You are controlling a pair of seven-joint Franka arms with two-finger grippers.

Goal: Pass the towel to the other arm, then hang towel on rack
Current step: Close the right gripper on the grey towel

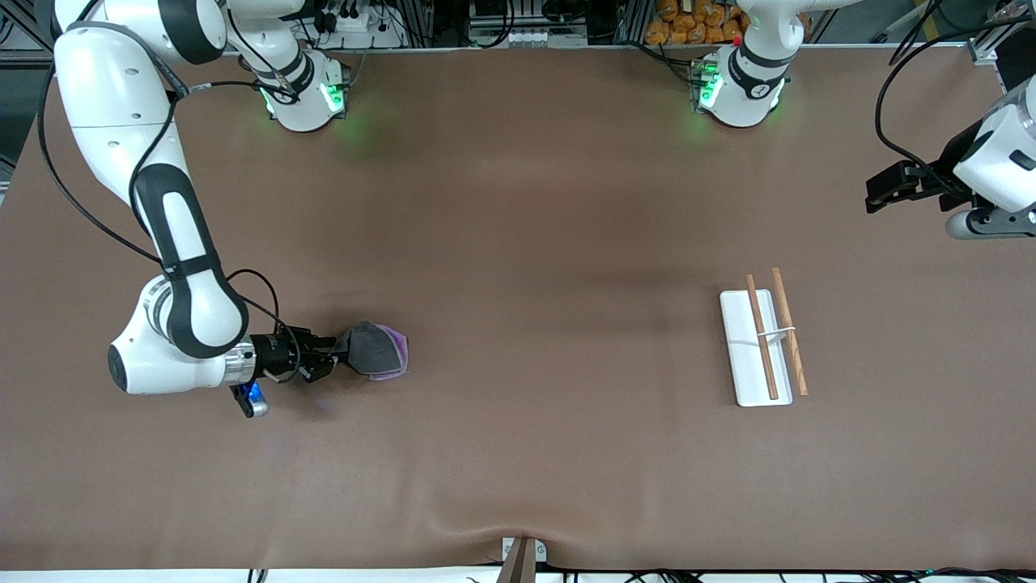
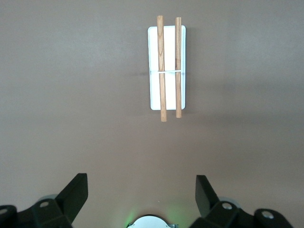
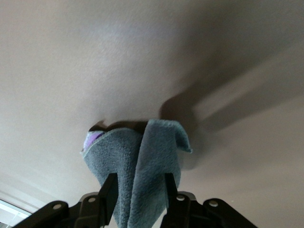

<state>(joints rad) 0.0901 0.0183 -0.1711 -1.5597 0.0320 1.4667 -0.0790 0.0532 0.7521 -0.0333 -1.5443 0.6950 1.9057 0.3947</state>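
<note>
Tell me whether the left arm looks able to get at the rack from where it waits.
Probably yes. The left claw waits with its fingers wide apart above the table, and the rack lies in plain sight below it with bare table between. The towel sits in the right claw, well away.

Right tool (image 1: 336,354) low, fingers (image 3: 108,192) pinching in; left tool (image 2: 141,192) raised, waiting, fingers wide apart
</note>
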